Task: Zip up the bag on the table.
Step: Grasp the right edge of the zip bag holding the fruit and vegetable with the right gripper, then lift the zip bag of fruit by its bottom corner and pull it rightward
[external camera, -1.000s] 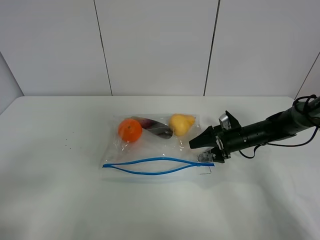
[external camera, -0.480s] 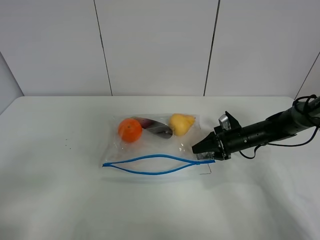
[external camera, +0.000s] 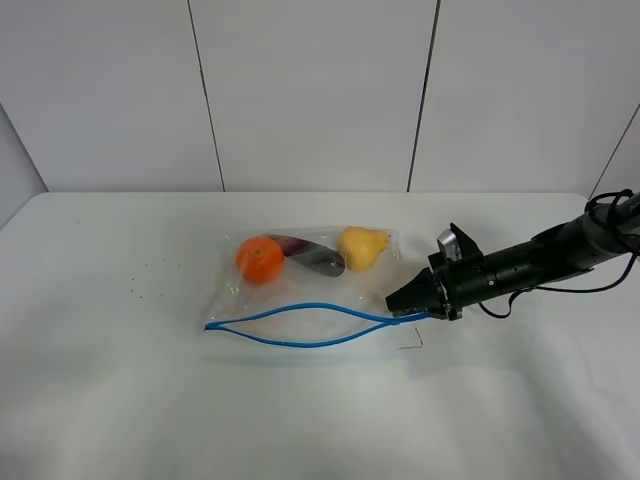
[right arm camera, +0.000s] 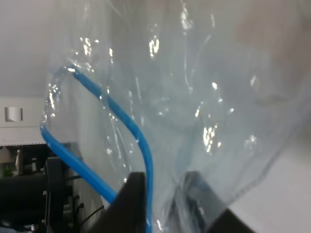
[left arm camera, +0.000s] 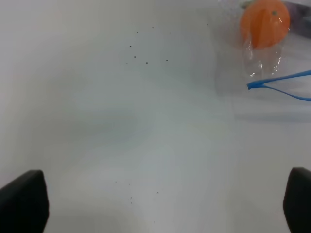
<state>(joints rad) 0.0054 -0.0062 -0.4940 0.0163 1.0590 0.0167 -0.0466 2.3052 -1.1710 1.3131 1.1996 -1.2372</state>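
Note:
The bag (external camera: 310,290) lies flat on the table (external camera: 120,400), clear plastic with an orange (external camera: 259,259), a dark purple fruit (external camera: 312,256) and a yellow fruit (external camera: 361,247) inside. Its blue zipper strip (external camera: 300,325) gapes open along the near edge. My right gripper (external camera: 408,305) is shut on the strip's right end. The right wrist view shows the strip (right arm camera: 121,121) running between the right gripper's (right arm camera: 160,204) fingers. My left gripper (left arm camera: 160,201) is open and empty, above bare table left of the bag; the orange (left arm camera: 265,23) and the strip's left end (left arm camera: 282,85) show there.
A few tiny dark specks (left arm camera: 146,58) mark the table left of the bag. The white wall panels (external camera: 310,90) stand behind the table's far edge. The right arm (external camera: 540,260) reaches in low from the right with a cable.
The right gripper has closed on the zipper's right end. The strip's upper side now arches higher, so the opening looks wider.

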